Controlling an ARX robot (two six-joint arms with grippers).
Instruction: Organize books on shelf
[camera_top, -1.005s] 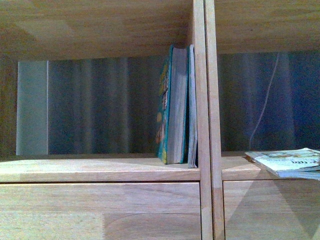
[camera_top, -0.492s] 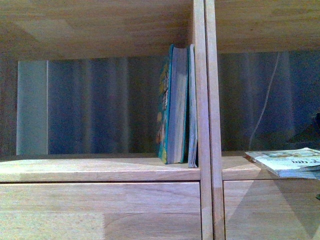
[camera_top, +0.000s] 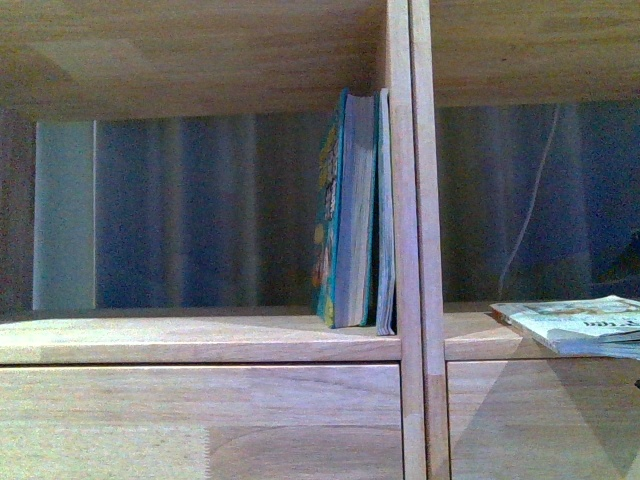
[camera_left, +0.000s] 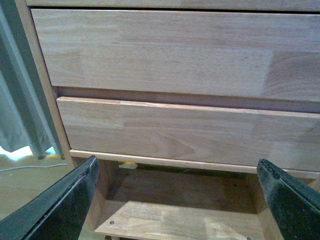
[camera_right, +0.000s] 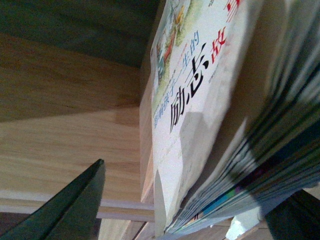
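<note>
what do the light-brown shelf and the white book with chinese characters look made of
The light-brown shelf looks like matt jointed solid wood: grain and block seams show. The white book with black-and-red Chinese characters seems a paper softcover, perhaps coated: thin printed cover, fanned pages.

Upright books (camera_top: 355, 212) against shelf (camera_top: 200, 340) divider, flat stack (camera_top: 575, 325) right

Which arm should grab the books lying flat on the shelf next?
Right. The right pincer is open right beside the flat stack of books, whose white top book fills its wrist view. The left pincer is open too, but it faces only drawer fronts, with no books.
</note>
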